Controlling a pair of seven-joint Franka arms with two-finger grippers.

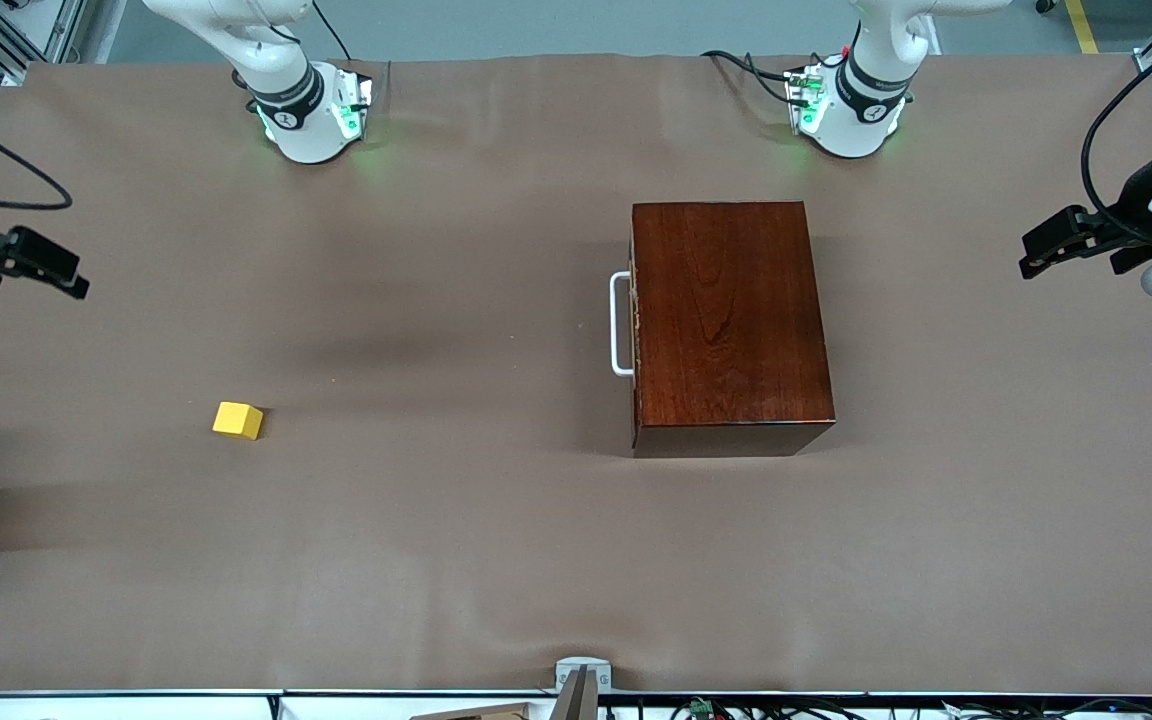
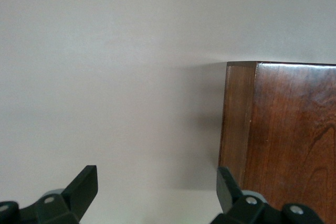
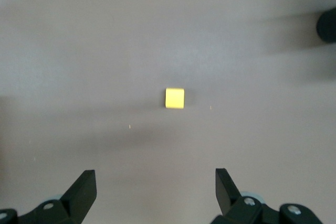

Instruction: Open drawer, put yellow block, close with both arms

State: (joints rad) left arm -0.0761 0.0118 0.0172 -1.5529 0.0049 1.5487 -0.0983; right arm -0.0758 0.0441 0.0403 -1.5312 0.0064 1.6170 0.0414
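Drawer (image 1: pixel 634 325) is seen shut in the box (image 1: pixel 726 320), handle (image 1: pixel 620 324) facing the right arm's end. Yellow block (image 1: pixel 237 420) lies on the surface (image 1: pixel 456 520) well apart, under neither claw. Right claw (image 3: pixel 155 192) and left claw (image 2: pixel 157 195) are both held open; the block lies toward the right arm's end.

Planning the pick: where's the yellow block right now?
The yellow block lies on the table toward the right arm's end, apart from the box and slightly nearer the front camera.
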